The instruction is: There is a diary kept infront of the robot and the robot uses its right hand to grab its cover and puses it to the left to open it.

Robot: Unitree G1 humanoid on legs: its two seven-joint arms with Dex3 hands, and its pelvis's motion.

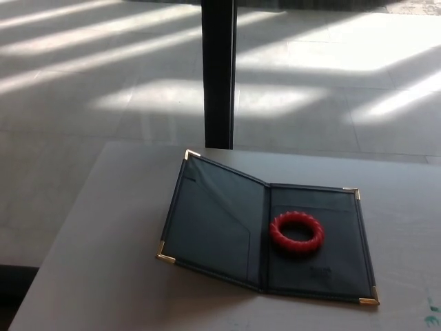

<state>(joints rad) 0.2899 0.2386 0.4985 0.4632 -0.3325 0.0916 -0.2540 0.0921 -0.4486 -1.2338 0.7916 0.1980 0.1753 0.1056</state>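
The tiled floor (103, 83) fills the upper half of the frame, striped with bands of sunlight, and a dark post (218, 72) stands upright at upper centre, its foot hidden behind the far edge of the counter (103, 262). The pale grey counter takes up the lower half. On it, at lower centre, lies the diary (265, 234), already open: its right half lies flat on the counter, while the left cover (213, 221) is tilted up a little from the spine. The inside is dark, with slip pockets on both halves and small gold corners (165, 258) at the outer edges. A faint embossed mark sits near the bottom of the right half, too dim to read; no other writing or label can be made out. A red ring (296, 232) with a twisted, rope-like surface rests on the right half, just right of the spine. Neither hand nor any arm appears in the frame, so the pose and state of the fingers cannot be told.
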